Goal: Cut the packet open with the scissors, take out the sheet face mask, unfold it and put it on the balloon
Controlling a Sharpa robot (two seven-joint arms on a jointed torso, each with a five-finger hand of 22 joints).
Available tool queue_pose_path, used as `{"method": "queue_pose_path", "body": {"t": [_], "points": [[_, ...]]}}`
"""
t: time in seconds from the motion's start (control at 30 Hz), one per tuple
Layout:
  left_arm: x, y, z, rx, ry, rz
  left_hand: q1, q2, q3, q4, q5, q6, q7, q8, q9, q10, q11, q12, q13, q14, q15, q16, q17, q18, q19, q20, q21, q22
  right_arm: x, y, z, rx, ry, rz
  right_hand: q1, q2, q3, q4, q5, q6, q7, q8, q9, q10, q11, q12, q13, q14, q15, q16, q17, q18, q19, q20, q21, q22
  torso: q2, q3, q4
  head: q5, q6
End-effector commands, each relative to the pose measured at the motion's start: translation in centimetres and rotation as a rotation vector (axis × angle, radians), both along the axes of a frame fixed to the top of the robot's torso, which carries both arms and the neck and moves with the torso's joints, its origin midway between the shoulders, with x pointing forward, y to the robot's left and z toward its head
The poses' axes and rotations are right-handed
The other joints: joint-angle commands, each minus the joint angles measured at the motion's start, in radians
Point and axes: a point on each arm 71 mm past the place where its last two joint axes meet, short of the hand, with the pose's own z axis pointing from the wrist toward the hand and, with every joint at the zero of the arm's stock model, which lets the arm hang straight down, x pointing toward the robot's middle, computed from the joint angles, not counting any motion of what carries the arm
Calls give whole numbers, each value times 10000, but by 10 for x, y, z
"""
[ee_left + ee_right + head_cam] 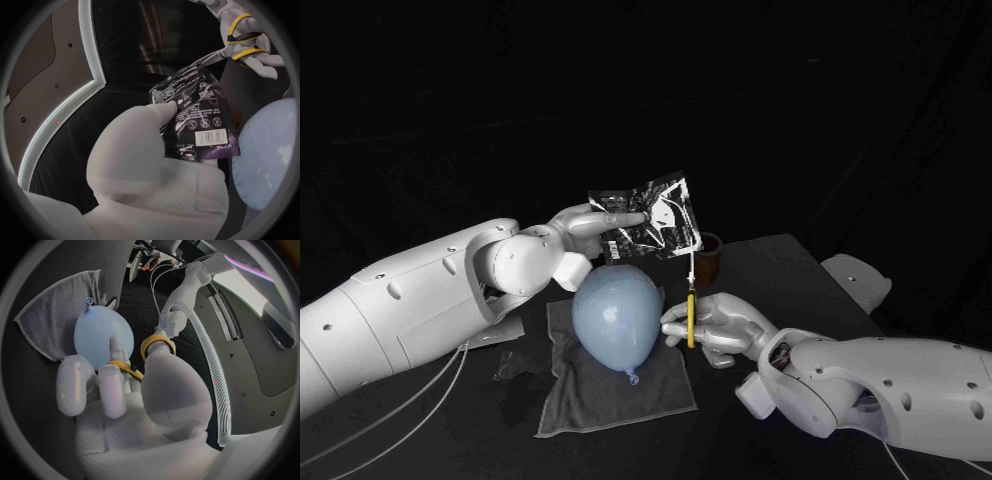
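The robot's left hand [589, 225] pinches the black face-mask packet [651, 213] by one edge and holds it aloft above the pale blue balloon [617, 315], which lies on a grey towel [610, 395]. The right hand [721, 325], fingers closed through the yellow handles, holds the scissors [691, 305] almost upright just beside the balloon. The packet lies straight up from that hand along the blades' line, their tips at its lower corner; whether they touch the foil cannot be told.
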Motion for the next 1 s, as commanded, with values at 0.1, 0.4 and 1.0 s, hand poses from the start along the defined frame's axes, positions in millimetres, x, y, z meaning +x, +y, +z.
{"method": "queue_pose_path", "body": {"t": [0.1,0.4,1.0], "points": [[-2,-3,0,34,-83,-348,1,118,56,-2,28,-29,61,43,972,53,14,-11,12,69,10,-63,12,159,68,-6,51,15,1,2,4,14,-234,222,10,119,-87,9,17,-70,31,39,10,-68,-17,-29,-19,741,85,28,1323,106,-34,48,-29,1754,-6,4,7,13,-5],[-2,-3,-1,65,-126,-361,-9,124,63,-11,28,-31,60,46,978,55,13,-11,12,71,9,-63,14,159,70,-6,52,14,1,1,5,-5,-206,253,376,464,-251,-111,19,151,-79,287,109,299,-120,117,-206,750,14,60,1344,85,29,14,98,1785,-5,1,-2,18,-21],[-2,-1,-1,142,-237,-414,-20,131,69,-23,27,-31,58,52,987,60,11,-11,13,74,8,-63,18,160,73,-8,53,14,1,-1,4,-67,-111,417,806,1105,-1230,-489,21,268,-185,434,82,630,-232,-59,-501,746,-117,54,1270,44,88,-182,223,1813,-1,1,4,29,-38]]}}
